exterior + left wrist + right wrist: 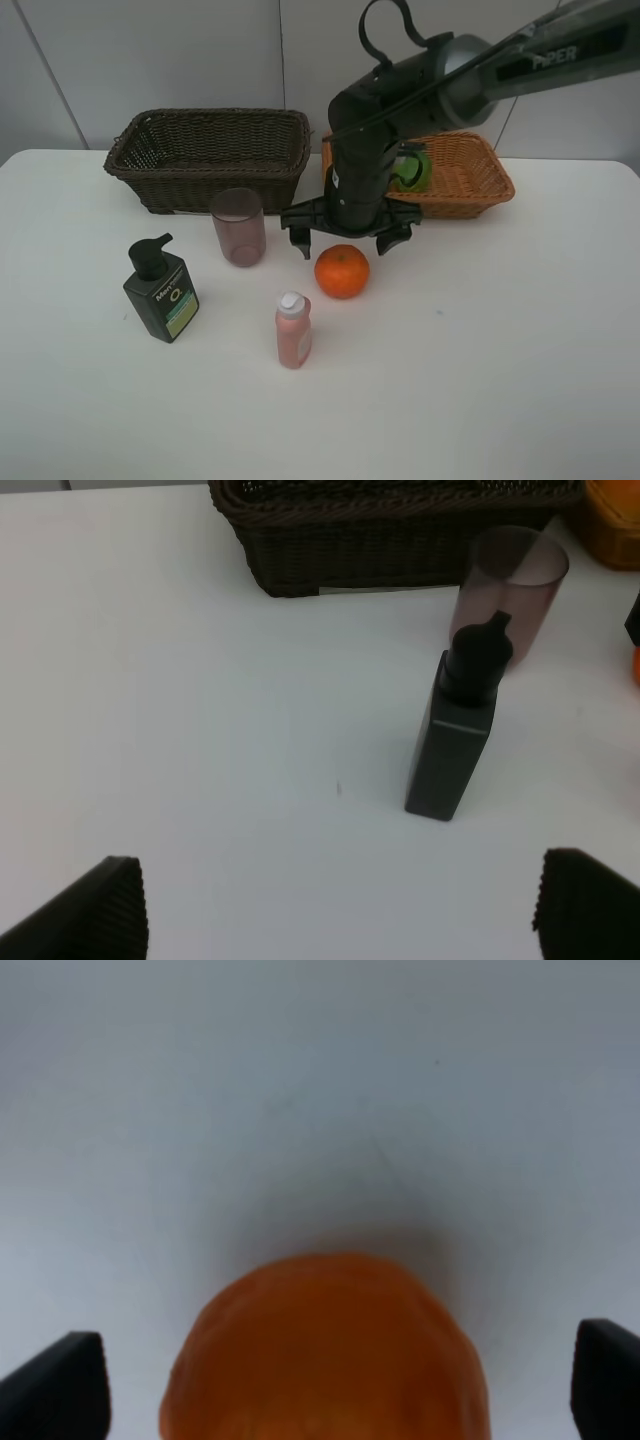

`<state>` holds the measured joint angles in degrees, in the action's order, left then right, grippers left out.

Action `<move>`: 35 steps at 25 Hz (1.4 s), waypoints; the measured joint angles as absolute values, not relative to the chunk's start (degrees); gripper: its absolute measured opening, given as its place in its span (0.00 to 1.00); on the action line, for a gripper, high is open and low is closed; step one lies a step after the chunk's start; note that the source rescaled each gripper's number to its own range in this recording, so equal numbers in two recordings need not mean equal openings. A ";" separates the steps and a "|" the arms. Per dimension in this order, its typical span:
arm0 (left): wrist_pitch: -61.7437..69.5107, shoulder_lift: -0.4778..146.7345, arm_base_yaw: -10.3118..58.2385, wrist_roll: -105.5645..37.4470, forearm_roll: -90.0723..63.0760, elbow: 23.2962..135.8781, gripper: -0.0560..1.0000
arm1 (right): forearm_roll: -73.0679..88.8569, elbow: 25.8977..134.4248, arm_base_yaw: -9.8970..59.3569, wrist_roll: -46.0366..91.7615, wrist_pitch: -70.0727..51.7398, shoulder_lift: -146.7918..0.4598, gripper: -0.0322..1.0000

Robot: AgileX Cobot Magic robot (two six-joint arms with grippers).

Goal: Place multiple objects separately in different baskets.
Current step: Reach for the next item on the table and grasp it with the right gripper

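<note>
My right gripper (pixel 345 240) is open and hangs just behind and above the orange (pixel 342 271); in the right wrist view the orange (pixel 330 1350) lies between the two spread fingertips (pixel 55 1385). The green fruit (pixel 412 168) lies in the light tan basket (pixel 480 185). The dark brown basket (pixel 205 155) stands at the back left. The mauve cup (pixel 238 226), dark green pump bottle (pixel 160 290) and pink bottle (pixel 293 330) stand on the table. My left gripper (pixel 340 920) is open and empty, well short of the pump bottle (pixel 455 730) and cup (pixel 508 590). The peach is hidden.
The white table (pixel 500 350) runs to a pale wall behind the baskets. The right arm (pixel 400 90) reaches in from the upper right over the tan basket's left end. The dark basket (pixel 390 530) stands behind the cup in the left wrist view.
</note>
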<state>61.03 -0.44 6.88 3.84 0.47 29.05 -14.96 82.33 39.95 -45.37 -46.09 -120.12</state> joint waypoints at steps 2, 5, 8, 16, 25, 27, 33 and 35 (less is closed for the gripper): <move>61.03 -0.44 6.88 3.84 0.47 29.05 1.00 | -14.96 82.29 39.95 -45.37 -45.67 -120.12 1.00; 61.03 -0.44 6.88 3.84 0.47 29.05 1.00 | -14.96 82.22 39.95 -45.37 -45.26 -120.12 1.00; 61.03 -0.44 6.88 3.84 0.47 29.05 1.00 | -14.96 82.22 39.95 -45.42 -45.06 -120.26 1.00; 61.03 -0.44 6.88 3.84 0.47 29.05 1.00 | -14.97 82.04 39.95 -45.42 -44.92 -124.20 1.00; 61.03 -0.44 6.88 3.84 0.47 29.05 1.00 | -14.79 82.04 39.95 -45.42 -43.65 -124.52 0.87; 61.03 -0.44 6.88 3.84 0.47 29.05 1.00 | -14.79 82.04 39.95 -45.37 -43.34 -124.52 0.67; 61.03 -0.44 6.88 3.84 0.47 29.05 1.00 | -14.54 82.04 39.95 -45.20 -43.34 -124.52 0.38; 61.03 -0.44 6.88 3.84 0.47 29.05 1.00 | -14.54 82.04 39.95 -45.20 -43.34 -124.52 0.38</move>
<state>61.03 -0.44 6.88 3.84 0.47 29.05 -14.54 82.04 39.95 -45.20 -43.34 -124.52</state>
